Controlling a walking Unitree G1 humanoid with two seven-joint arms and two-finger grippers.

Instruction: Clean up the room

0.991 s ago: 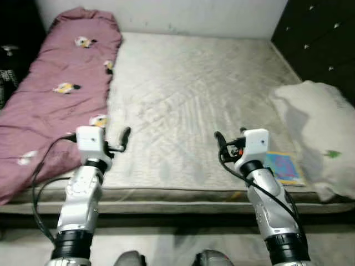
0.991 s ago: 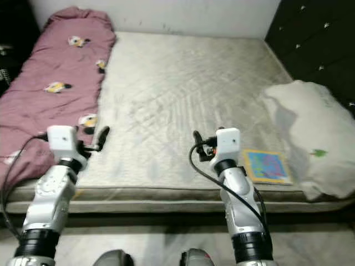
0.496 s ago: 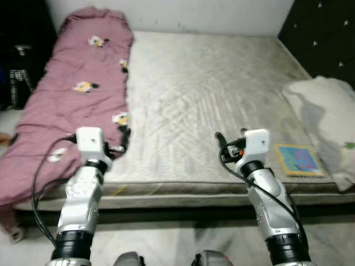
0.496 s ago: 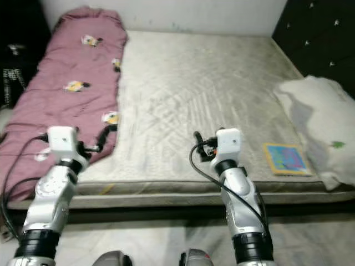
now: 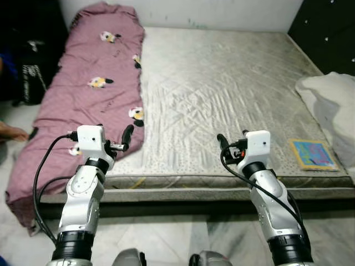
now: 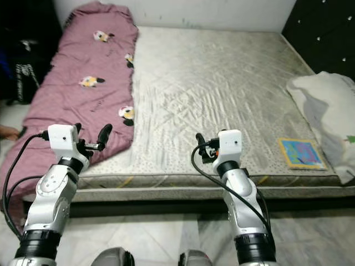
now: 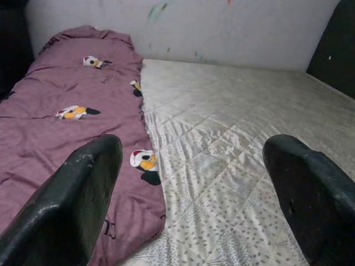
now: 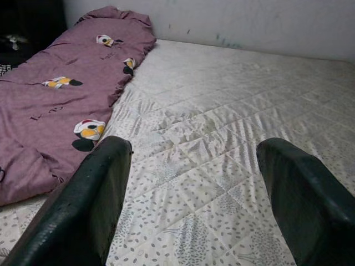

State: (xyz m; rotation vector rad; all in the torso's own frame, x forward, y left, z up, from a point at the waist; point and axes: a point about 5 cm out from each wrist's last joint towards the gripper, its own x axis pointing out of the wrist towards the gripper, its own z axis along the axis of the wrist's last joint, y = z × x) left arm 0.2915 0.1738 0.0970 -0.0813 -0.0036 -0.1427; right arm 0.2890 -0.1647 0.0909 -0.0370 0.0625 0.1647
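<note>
Standing at the foot of the mattress (image 5: pixel 222 88), the robot holds both arms raised — a ready posture, I judge, nothing being grasped. Left eye view: the purple blanket (image 5: pixel 89 94) lies along the mattress's left side, spilling over the edge; a colourful book (image 5: pixel 314 154) rests near the right corner beside a white pillow (image 5: pixel 333 105). No containers noted.

Left wrist view: left gripper (image 7: pixel 199 183) spread wide, empty, facing the blanket.

Right wrist view: right gripper (image 8: pixel 199 177) likewise wide — empty, over bare mattress.
</note>
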